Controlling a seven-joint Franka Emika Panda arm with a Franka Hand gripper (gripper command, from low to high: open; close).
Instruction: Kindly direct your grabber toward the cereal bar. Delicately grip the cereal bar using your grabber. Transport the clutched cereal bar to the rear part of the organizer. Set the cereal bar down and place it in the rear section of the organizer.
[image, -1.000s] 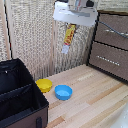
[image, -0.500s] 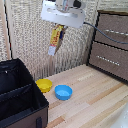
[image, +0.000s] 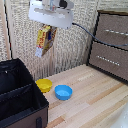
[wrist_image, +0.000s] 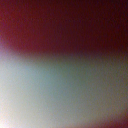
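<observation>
Hanging High: Cereal Bar Held Above the Table

Seen from the exterior view, the grabber sits near the top of the picture, under the bulky white end of the arm. Its fingers are hard to make out, but they are closed on the upper end of the cereal bar, which dangles below them well clear of the table. The bar hangs tilted, its yellow-orange face with red edges turned toward the camera, in front of the pale woven wall.

The organizer stands at the exterior view's left, a black fabric box with inner dividers splitting it into compartments; what lies inside them is too dark to tell. The bar hangs above and just toward the exterior view's right of the organizer's near corner, not over its compartments.

On the light wooden table, just beside the organizer, a yellow bowl rests, and a blue bowl sits next to it, the two almost touching. At the exterior view's right stands a brown wooden drawer cabinet, well apart from the bowls. A dark cable runs from the arm toward the cabinet side.

The wrist view is wholly blurred: a dark red band fills one part and a pale grey-green wash fills the rest. Neither the fingers nor the table can be told there
</observation>
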